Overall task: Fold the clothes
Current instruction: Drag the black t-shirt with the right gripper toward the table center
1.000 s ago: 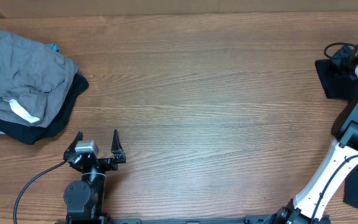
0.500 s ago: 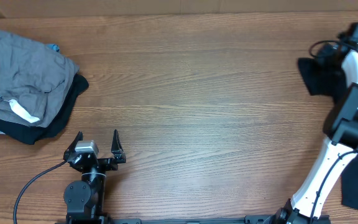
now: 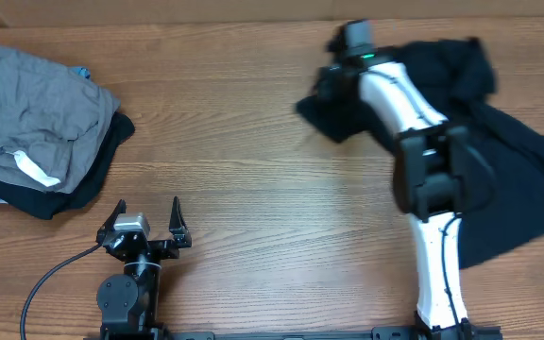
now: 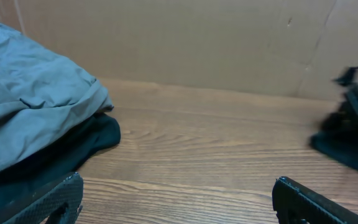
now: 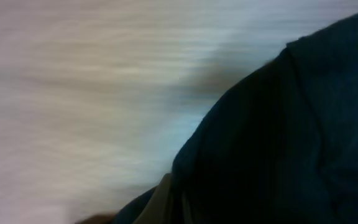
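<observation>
- The right claw (image 3: pixel 333 87) is stretched out over the bench (image 3: pixel 253 161) near the middle of its far edge. Its jaws are together on a bunched edge of the black T-shirt (image 3: pixel 518 170).
- The shirt trails from that pinch towards the bench's right edge and lies crumpled, not flat. It fills most of the right half, so it probably needs spreading before any fold.
- The right wrist view is smeared and shows only dark cloth close to the lens and pale bench beside it. The grip is therefore judged from the fabric gathered at the claw in the overhead view.
- The left claw (image 3: pixel 148 206) sits by the near edge on the left with its jaws wide apart and nothing between them, apparently in reserve.
- A grey garment (image 3: pixel 36 113) lies on a dark garment (image 3: pixel 88 194) at the far-left corner, well apart from the shirt.
</observation>
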Action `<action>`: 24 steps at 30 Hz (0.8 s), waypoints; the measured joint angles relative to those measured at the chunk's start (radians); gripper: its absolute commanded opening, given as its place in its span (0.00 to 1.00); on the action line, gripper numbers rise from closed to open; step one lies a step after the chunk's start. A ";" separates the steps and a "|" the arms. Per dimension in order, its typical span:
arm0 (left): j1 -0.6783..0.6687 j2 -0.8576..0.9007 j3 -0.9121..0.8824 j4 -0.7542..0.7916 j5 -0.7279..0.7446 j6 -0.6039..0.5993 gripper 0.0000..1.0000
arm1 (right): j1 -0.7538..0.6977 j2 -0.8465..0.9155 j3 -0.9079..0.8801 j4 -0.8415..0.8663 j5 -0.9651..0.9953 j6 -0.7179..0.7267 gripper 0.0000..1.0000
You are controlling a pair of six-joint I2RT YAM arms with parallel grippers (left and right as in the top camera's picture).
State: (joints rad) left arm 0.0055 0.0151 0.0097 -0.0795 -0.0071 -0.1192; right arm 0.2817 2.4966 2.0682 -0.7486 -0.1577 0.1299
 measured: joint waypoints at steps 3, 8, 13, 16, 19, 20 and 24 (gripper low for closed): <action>0.000 0.000 0.000 0.000 0.000 0.000 1.00 | 0.159 0.000 0.000 0.000 -0.005 -0.001 0.04; 0.000 0.000 0.000 0.000 0.000 0.000 1.00 | 0.383 -0.001 0.007 -0.051 -0.014 0.000 0.04; 0.000 0.000 0.000 0.000 0.000 0.000 1.00 | 0.520 -0.007 0.009 -0.106 -0.030 -0.001 0.04; 0.000 0.000 0.000 0.000 0.000 0.000 1.00 | 0.566 -0.008 0.009 -0.124 -0.044 -0.001 0.04; 0.000 0.000 0.000 0.000 0.000 0.000 1.00 | 0.595 -0.008 0.009 -0.130 -0.087 -0.011 0.04; 0.000 0.000 0.000 0.000 0.000 0.000 1.00 | 0.610 -0.008 0.009 -0.135 -0.114 -0.031 0.04; 0.000 0.000 0.000 0.000 0.000 0.000 1.00 | 0.637 -0.008 0.008 -0.127 -0.146 -0.093 0.04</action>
State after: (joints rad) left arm 0.0055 0.0151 0.0097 -0.0795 -0.0071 -0.1192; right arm 0.9192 2.4882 2.0766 -0.8753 -0.3038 0.0368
